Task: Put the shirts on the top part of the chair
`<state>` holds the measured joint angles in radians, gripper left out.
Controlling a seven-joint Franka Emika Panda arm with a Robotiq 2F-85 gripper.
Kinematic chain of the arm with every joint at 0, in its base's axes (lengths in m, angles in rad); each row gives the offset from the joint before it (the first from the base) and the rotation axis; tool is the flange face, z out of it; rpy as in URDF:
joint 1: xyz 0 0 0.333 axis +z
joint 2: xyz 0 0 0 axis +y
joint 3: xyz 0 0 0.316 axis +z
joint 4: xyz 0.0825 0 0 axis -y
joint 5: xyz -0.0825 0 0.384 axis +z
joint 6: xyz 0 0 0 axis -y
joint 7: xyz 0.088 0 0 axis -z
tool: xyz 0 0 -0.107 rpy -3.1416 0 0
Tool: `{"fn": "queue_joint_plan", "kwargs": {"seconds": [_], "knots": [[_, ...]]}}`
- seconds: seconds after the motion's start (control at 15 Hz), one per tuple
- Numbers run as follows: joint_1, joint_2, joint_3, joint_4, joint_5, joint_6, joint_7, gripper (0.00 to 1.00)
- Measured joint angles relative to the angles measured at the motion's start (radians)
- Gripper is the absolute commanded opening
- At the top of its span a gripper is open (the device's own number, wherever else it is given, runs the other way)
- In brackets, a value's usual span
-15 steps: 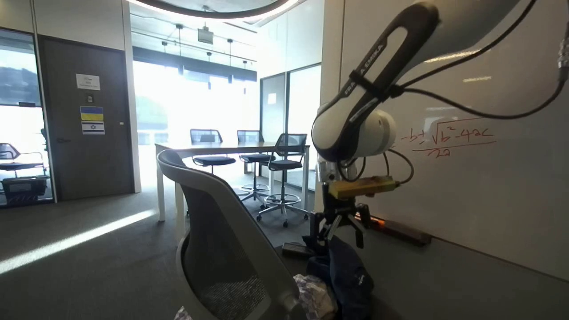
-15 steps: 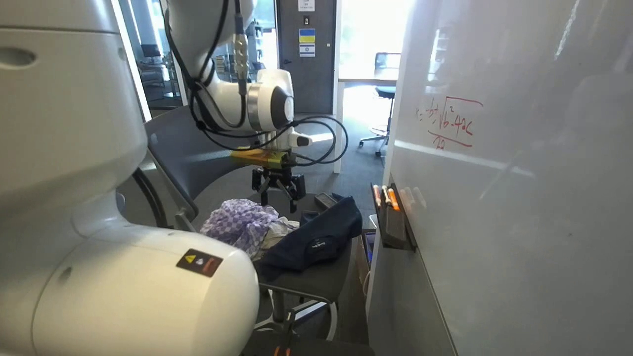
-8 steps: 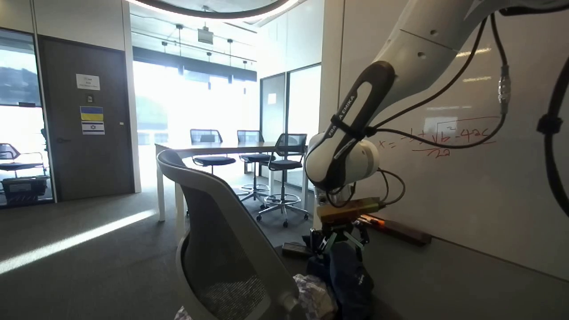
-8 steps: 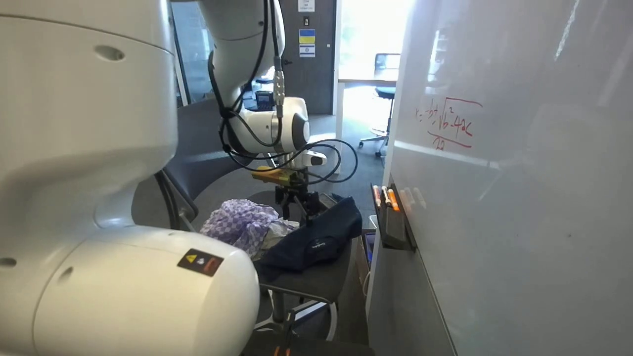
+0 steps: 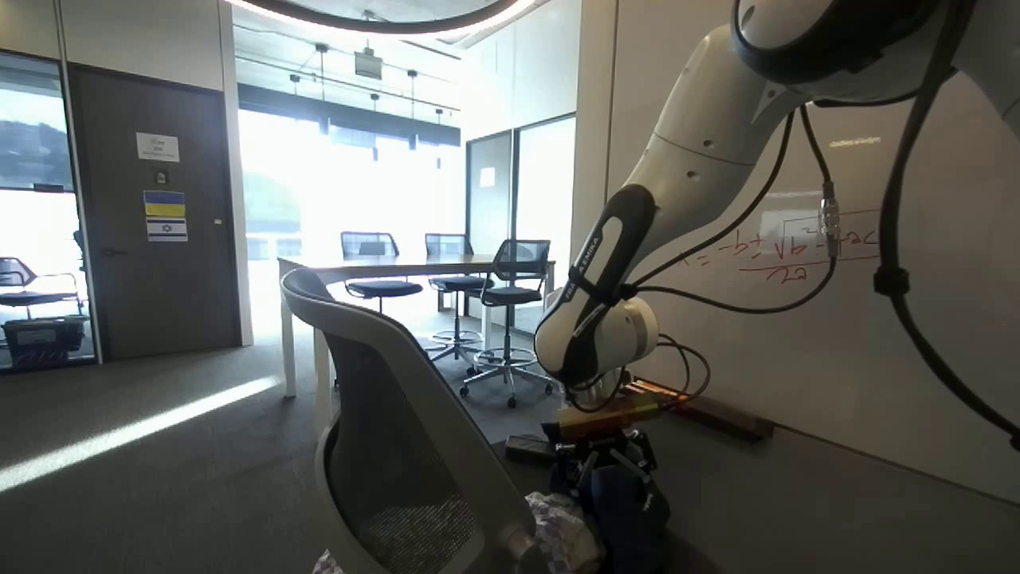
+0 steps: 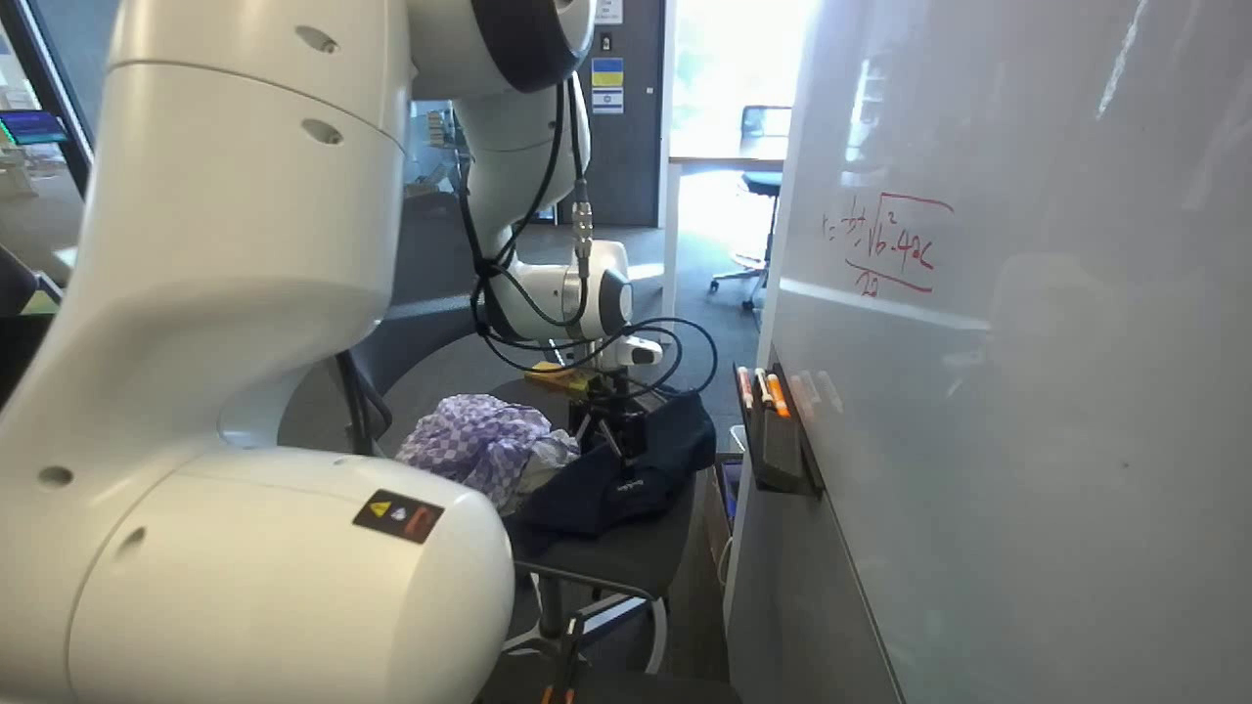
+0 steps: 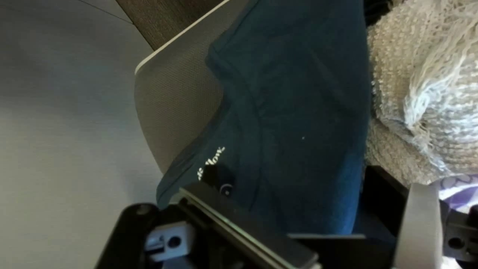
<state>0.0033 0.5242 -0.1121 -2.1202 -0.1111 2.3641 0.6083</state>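
Note:
A navy shirt with small white lettering lies on the chair seat; it fills the middle of the wrist view. Beside it are a purple checkered shirt and a cream knitted cloth. The chair's mesh back has a curved top rim in an exterior view. My gripper points down at the navy shirt, open, fingers wide apart. One finger is over the shirt near the lettering, the other at its edge beside the cream cloth. I cannot tell whether the fingertips touch the fabric.
A whiteboard stands close beside the chair. Its tray holds markers and sticks out. A dark box-like item lies near the far side of the seat. A table and several chairs stand further back.
The arm has come down and towards the whiteboard side. The gripper has gone from above the seat to low over the navy shirt, staying open. The shirts have not moved.

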Motion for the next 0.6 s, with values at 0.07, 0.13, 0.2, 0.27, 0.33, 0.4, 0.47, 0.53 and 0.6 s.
{"fn": "queue_joint_plan", "kwargs": {"seconds": [0.07,0.13,0.2,0.27,0.33,0.4,0.47,0.53,0.6], "knots": [[0.002,0.021,-0.003,0.011,0.010,0.000,0.001,0.75],[0.003,0.039,-0.005,0.020,0.020,0.000,0.001,0.74],[0.004,0.054,-0.007,0.028,0.027,-0.001,0.001,0.66],[0.004,0.064,-0.008,0.033,0.032,-0.001,0.001,0.59],[0.005,0.070,-0.009,0.038,0.039,-0.001,0.001,0.49],[0.007,0.073,-0.010,0.040,0.044,-0.001,0.001,0.42],[0.009,0.074,-0.011,0.043,0.048,-0.002,0.001,0.35],[0.011,0.074,-0.012,0.045,0.051,-0.003,0.001,0.26],[0.013,0.074,-0.013,0.046,0.054,-0.004,0.001,0.20]]}}
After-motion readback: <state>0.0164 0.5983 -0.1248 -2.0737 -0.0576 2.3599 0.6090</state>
